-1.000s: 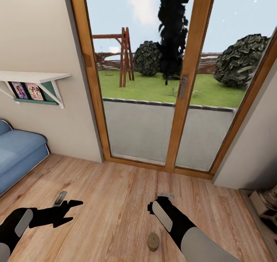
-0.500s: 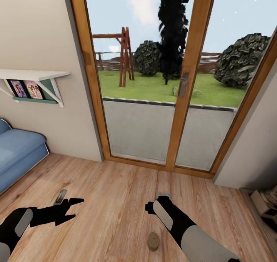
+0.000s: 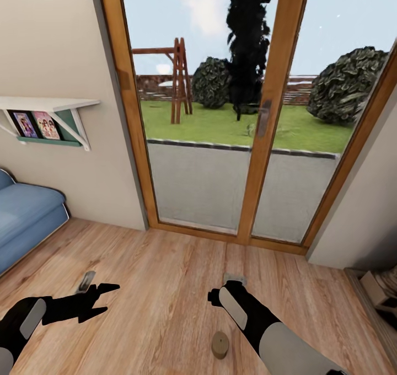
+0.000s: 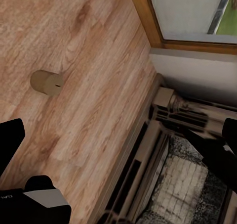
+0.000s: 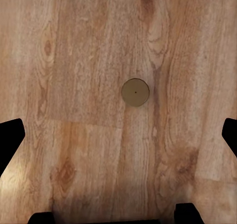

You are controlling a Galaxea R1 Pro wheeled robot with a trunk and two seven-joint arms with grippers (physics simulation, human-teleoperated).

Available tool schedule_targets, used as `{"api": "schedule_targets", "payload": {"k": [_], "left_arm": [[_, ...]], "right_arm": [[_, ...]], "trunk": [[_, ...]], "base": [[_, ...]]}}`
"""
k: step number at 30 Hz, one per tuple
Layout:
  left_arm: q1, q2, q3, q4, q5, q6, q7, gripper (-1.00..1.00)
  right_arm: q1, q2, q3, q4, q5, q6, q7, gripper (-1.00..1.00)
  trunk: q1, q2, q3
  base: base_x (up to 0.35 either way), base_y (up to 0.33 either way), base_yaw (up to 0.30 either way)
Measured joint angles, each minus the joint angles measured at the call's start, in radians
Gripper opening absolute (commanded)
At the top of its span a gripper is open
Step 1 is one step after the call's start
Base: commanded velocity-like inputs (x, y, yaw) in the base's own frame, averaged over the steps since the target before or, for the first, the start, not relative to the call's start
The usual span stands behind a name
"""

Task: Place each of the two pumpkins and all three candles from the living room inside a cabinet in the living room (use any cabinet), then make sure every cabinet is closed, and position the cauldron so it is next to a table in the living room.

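A candle [image 3: 220,344], a squat olive-tan stub, stands upright on the light wood floor just in front of me. My right gripper [image 3: 220,300] hangs above the floor a little beyond the candle, pointing down and open. In the right wrist view the candle [image 5: 135,92] lies ahead, between the spread fingertips [image 5: 11,137] and apart from them. My left gripper [image 3: 107,299] hovers open over bare floor to the left. The left wrist view shows the candle [image 4: 47,82] some way off. Pumpkins, cabinet, cauldron and table are out of view.
Glass double doors [image 3: 259,127] in a wooden frame fill the wall ahead. A blue sofa [image 3: 25,220] sits at the left under a wall shelf [image 3: 49,107]. A stone fireplace [image 4: 182,159] borders the floor at the right. Two small grey plates [image 3: 86,281] are parts of my grippers.
The view has drifted very slightly to the right. Both arms stay almost where they were, and the candle has not moved.
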Motion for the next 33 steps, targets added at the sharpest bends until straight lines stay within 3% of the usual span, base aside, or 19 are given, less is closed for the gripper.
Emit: {"api": "schedule_targets", "payload": {"k": [33], "left_arm": [[0.0,-0.008,-0.004,0.0,0.0,0.008,0.0,1.0]], "right_arm": [[0.0,0.001,0.001,0.0,0.002,-0.001,0.0,1.0]], "trunk": [[0.126,-0.231,-0.103]], "base": [[0.0,0.0,0.0]]}}
